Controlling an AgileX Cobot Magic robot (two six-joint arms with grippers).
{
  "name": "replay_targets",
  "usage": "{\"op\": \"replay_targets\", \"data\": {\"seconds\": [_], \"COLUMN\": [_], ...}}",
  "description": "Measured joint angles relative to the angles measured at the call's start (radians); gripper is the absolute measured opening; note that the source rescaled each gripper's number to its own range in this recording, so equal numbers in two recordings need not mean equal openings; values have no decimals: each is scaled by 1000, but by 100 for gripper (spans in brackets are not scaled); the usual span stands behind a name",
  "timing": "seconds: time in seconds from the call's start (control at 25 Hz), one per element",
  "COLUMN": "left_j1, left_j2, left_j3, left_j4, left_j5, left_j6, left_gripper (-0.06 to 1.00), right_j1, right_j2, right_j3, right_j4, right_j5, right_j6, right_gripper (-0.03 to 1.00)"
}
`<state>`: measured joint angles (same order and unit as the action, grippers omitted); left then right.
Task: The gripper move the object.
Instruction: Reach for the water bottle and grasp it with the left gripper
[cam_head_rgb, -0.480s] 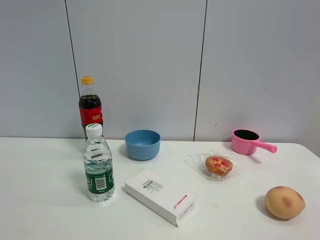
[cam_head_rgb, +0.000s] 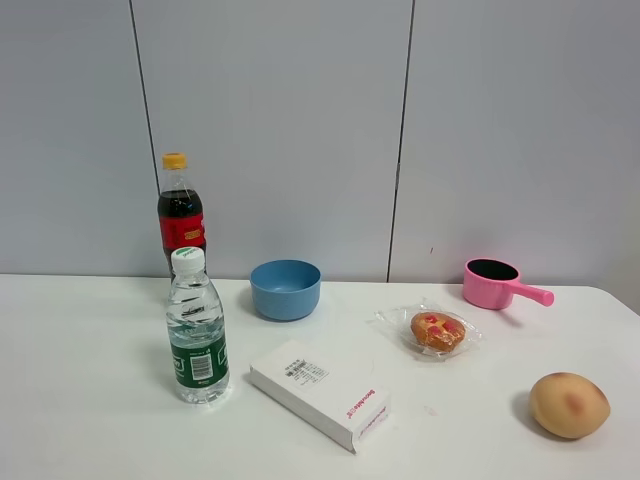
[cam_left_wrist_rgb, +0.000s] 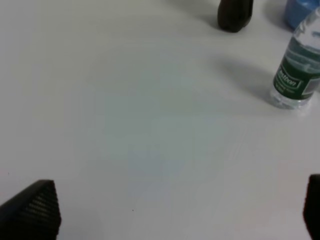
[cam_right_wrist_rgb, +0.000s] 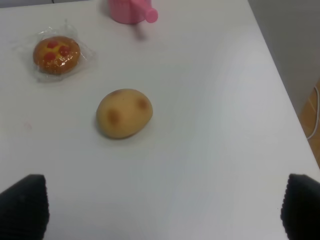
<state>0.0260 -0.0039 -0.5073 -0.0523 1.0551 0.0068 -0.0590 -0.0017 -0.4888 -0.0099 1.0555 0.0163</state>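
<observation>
The left gripper (cam_left_wrist_rgb: 175, 207) shows only its two black fingertips, at opposite edges of the left wrist view. They stand wide apart with bare table (cam_left_wrist_rgb: 125, 125) between them, so it holds nothing. That spread suits a first approach, since the fingers must pass either side of a round body before closing. The water bottle (cam_left_wrist_rgb: 295, 75) stands upright ahead of this gripper and off to one side, well apart from the fingertips. The reach seems not yet begun. In the high view neither arm appears, and the bottle stands near the left front of the table, with its white cap on and its green label facing the camera. The cola bottle (cam_head_rgb: 180, 215) stands just behind it, near the wall. The blue bowl (cam_head_rgb: 286, 288) sits to the right of the bottles, and the white box (cam_head_rgb: 320, 392) lies flat close to the water bottle's right side. Given those neighbours, a grasp from the open left side looks the least likely to knock anything. The right gripper (cam_right_wrist_rgb: 162, 205) is likewise spread and empty, and hangs over the far right of the table. There the round bun (cam_right_wrist_rgb: 124, 113), the wrapped pastry (cam_right_wrist_rgb: 56, 54) and the pink pan (cam_right_wrist_rgb: 130, 10) lie ahead of it, all far from the bottle. So the left arm looks the natural one for this job.
</observation>
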Motion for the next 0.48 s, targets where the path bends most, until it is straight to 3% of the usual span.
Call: {"op": "replay_targets", "data": {"seconds": [0.48], "left_j1": [0], "left_j2": [0], "left_j3": [0], "left_j4": [0], "left_j5": [0], "left_j6": [0], "left_gripper": [98], "right_j1": [0], "right_j2": [0], "right_j3": [0], "right_j4": [0], "right_j5": [0], "right_j6": [0], "right_gripper": [100]}}
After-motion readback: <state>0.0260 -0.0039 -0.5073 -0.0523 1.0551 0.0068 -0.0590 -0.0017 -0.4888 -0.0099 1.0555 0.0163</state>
